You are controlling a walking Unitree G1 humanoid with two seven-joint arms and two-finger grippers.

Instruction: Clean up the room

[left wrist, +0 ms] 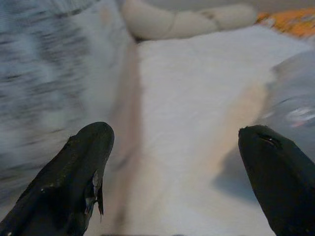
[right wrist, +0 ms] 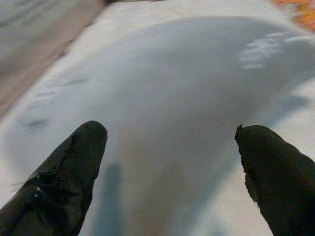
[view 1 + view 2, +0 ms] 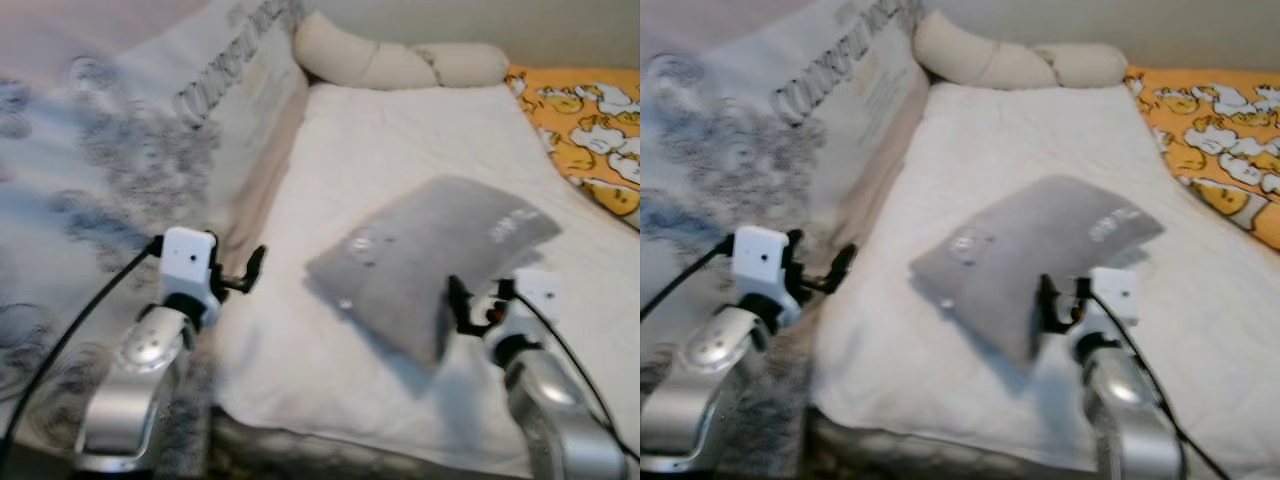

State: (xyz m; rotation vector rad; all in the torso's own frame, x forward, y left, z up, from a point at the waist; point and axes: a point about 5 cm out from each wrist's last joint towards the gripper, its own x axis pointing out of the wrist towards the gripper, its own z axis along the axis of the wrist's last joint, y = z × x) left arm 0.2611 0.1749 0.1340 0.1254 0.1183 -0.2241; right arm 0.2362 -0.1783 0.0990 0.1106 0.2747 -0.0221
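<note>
A grey pillow (image 3: 432,255) lies flat on the white bed cover (image 3: 400,150), a little to 4 o'clock of the cover's middle, its long side running from 7 toward 1 o'clock. The right gripper (image 3: 480,297) hovers at the pillow's near edge, at about 5 o'clock of it. Its two black fingers (image 2: 64,172) stand wide apart with nothing between them; in the right wrist view the pillow spreads out just ahead of the tips, and whether they touch it cannot be told.

The left gripper (image 3: 240,275) is at 9 o'clock of the pillow, well apart from it, over the near left edge of the cover. Its fingers (image 1: 74,172) are also spread wide and hold nothing.

At 12 o'clock, at the far end of the bed, lies a cream bolster (image 3: 395,60). At 2 o'clock an orange sheet (image 3: 580,120) with a white cartoon print lies beside the cover. At 9 to 10 o'clock a pale blanket (image 3: 110,170) with grey swirls rises along the left side.
</note>
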